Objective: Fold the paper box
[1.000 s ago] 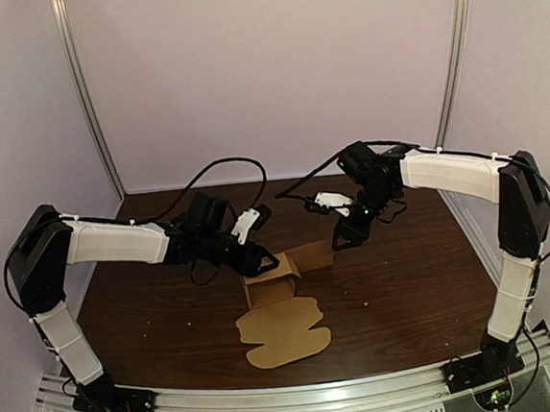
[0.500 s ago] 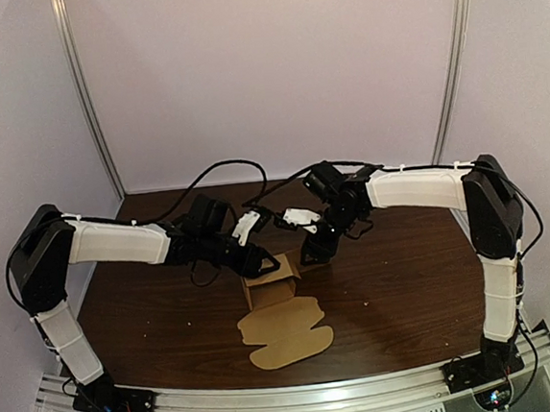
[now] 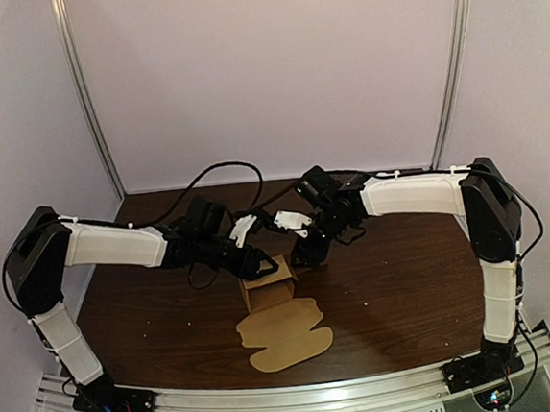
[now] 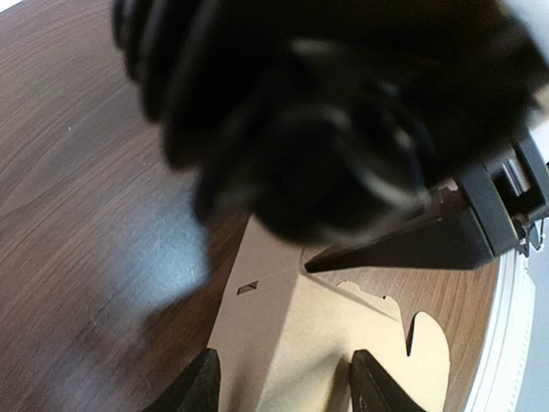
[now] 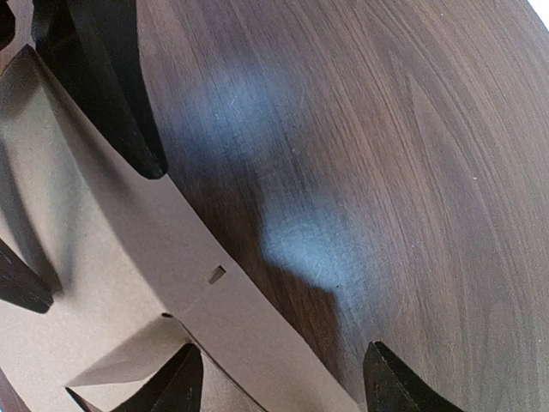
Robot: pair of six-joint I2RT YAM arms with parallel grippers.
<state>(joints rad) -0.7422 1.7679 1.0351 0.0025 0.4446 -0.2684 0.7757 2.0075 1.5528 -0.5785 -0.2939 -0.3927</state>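
While the lid flap [image 3: 286, 333] is lying flat just before it, the paper box [image 3: 267, 284] is standing half-formed and open-topped. Thin, light card is likely creasing easily, so gripping walls near folds is wisest. Now the left gripper [image 3: 260, 263] is straddling its far-left wall; clamped or not, I cannot tell. Beside it the right gripper [image 3: 301, 258] is hanging unclenched astride its far-right wall. Only wrist views are showing a wall slot [image 5: 216, 274].

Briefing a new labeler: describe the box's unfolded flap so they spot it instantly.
On the dark wood table, find the brown paper box at its centre. The flap spreads from it toward the near edge: the only cardboard lying flat, with a scalloped outline, unlike the upright walls.
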